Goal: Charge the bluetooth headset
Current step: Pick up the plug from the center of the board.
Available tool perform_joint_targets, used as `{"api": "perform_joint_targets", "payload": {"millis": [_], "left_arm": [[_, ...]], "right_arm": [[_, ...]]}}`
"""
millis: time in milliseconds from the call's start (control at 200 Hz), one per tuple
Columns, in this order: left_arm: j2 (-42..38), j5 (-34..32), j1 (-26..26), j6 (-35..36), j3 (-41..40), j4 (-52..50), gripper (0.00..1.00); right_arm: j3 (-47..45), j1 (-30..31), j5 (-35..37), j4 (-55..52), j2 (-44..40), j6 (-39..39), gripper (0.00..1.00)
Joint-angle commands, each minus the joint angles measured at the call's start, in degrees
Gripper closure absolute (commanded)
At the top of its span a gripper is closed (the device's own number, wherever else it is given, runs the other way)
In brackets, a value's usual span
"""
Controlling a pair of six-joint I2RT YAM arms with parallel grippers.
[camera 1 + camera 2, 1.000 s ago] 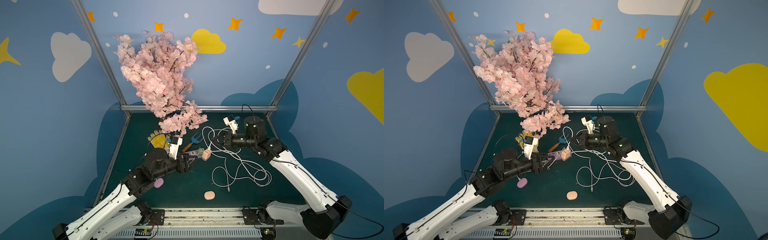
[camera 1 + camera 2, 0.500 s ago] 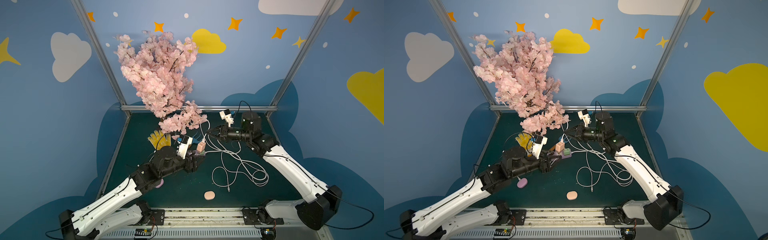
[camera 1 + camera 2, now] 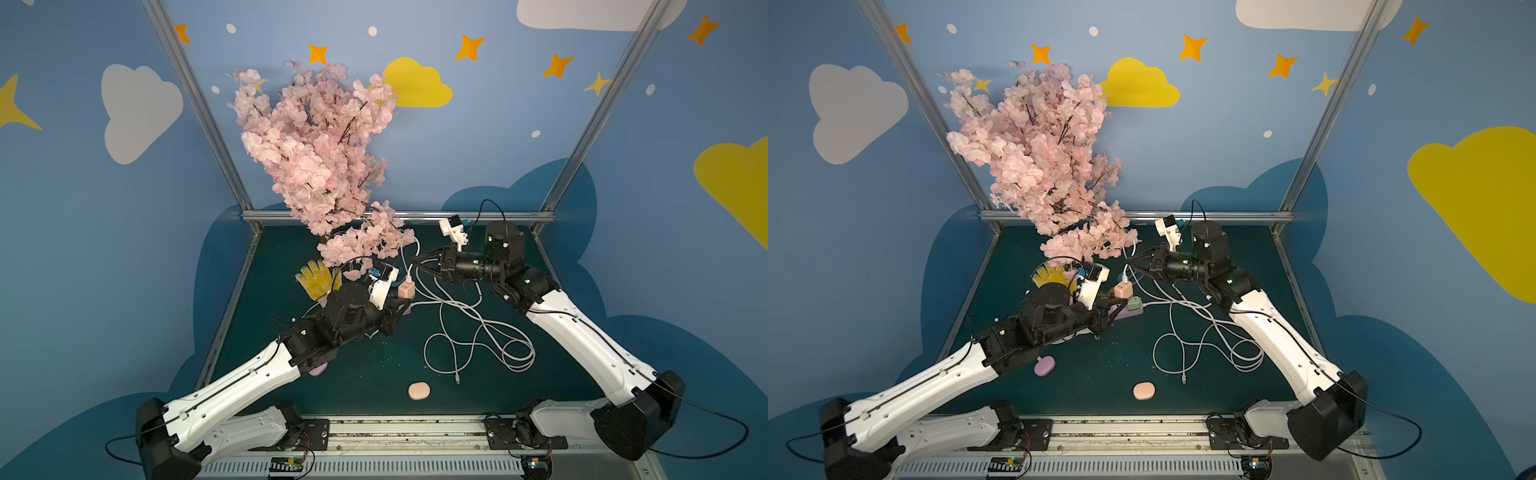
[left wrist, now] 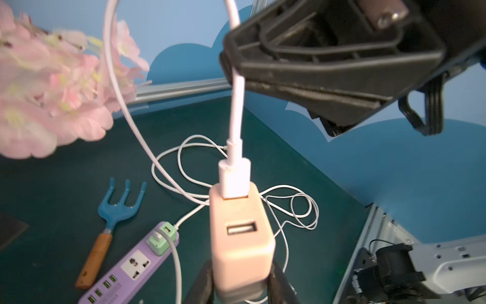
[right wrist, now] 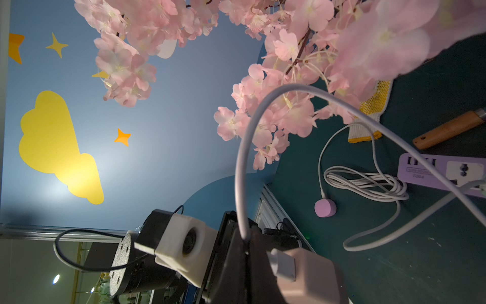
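Note:
A pink charger block (image 4: 240,237) hangs above the mat with my left gripper (image 4: 240,265) shut on its lower end; both also show in a top view (image 3: 1122,289). A white cable's plug (image 4: 234,176) sits in the block's upper port. My right gripper (image 3: 413,266) is shut on that white cable (image 5: 243,168) just above the plug. The cable's free end (image 3: 457,379) lies loose on the mat. A small peach oval case (image 3: 418,391), apparently the bluetooth headset, lies alone near the front edge.
A purple power strip (image 4: 126,265) with a green adapter (image 4: 161,237) lies under the block. Beside it are a blue hand rake (image 4: 115,210) and a yellow glove (image 3: 316,282). Pink blossom branches (image 3: 320,158) overhang the back. Cable loops (image 3: 478,345) and a purple round plug (image 3: 1044,365) lie on the mat.
The right gripper lifted the cable and pink block up and back. The left arm reached forward and its jaws closed on the block.

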Motion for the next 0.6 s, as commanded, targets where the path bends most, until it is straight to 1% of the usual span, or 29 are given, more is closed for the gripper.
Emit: {"api": "perform_joint_targets", "payload": {"millis": [0, 75, 105, 205, 225, 255, 315, 355, 395, 456, 596], "left_arm": [[-1.2, -2.0, -0.2, 1.5, 1.5, 0.4, 0.83], [-1.9, -3.1, -0.2, 2.2, 1.7, 0.1, 0.93], [-2.1, -3.4, -0.2, 2.6, 1.8, -0.1, 0.96], [-2.4, -4.6, -0.2, 4.0, 2.5, -1.4, 0.97], [-2.5, -4.8, -0.1, 4.3, 2.7, -1.8, 0.97], [-2.4, -5.0, -0.3, 4.7, 3.1, -2.4, 0.97], [-2.4, -5.0, -0.2, 5.8, 3.8, -3.5, 0.97], [-2.4, -5.0, -0.2, 6.4, 4.2, -4.0, 0.97], [-2.5, -5.0, -0.2, 7.0, 4.5, -4.5, 0.96], [-2.5, -4.9, -0.2, 7.7, 4.7, -4.8, 0.97], [-2.6, -4.2, -0.3, 8.5, 5.2, -5.6, 0.97]], "right_arm": [[2.3, 0.2, -0.8, 1.7, 0.0, -0.4, 1.0], [2.4, 0.2, -0.5, 0.6, -0.1, -1.4, 1.0], [2.5, 0.2, -0.1, -0.1, -0.1, -2.0, 1.0], [3.1, 0.3, 1.0, -3.8, -0.4, -5.3, 1.0], [3.3, 0.3, 1.2, -4.9, -0.5, -6.3, 0.96], [3.6, 0.5, 1.8, -6.7, -0.6, -8.0, 0.88], [4.7, 1.2, 3.2, -11.0, -0.7, -12.0, 0.65], [5.7, 2.0, 4.2, -13.9, -0.5, -15.0, 0.56], [6.9, 2.8, 5.2, -17.0, -0.2, -17.9, 0.5], [8.4, 4.2, 6.8, -21.0, 0.4, -21.7, 0.44], [9.7, 7.4, 10.5, -25.2, 1.2, -28.3, 0.38]]}}
